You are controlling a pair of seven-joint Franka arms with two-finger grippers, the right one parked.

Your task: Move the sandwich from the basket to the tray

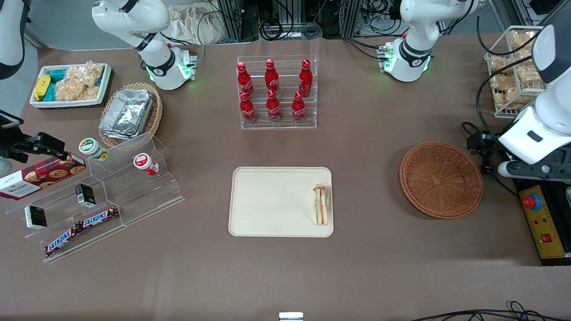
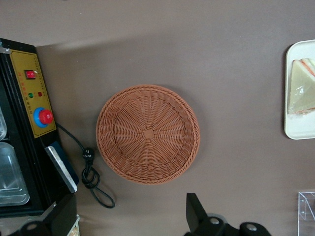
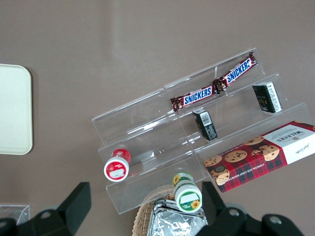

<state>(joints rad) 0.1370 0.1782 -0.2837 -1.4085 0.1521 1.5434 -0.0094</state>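
The sandwich (image 1: 321, 205) is a wrapped wedge that lies on the cream tray (image 1: 267, 200), close to the tray edge nearest the basket. It also shows in the left wrist view (image 2: 301, 86), on the tray (image 2: 300, 129). The reddish-brown wicker basket (image 1: 440, 179) is empty and sits toward the working arm's end of the table; it also shows in the left wrist view (image 2: 147, 133). My left gripper (image 1: 482, 155) hovers beside the basket, at its edge toward the working arm's end. In the left wrist view the gripper (image 2: 128, 209) is open and holds nothing.
A black control box with a red button (image 1: 533, 203) and a looped cable (image 2: 91, 174) lie beside the basket. A clear rack of red bottles (image 1: 274, 91) stands farther from the front camera than the tray. An acrylic snack stand (image 1: 102, 191) is toward the parked arm's end.
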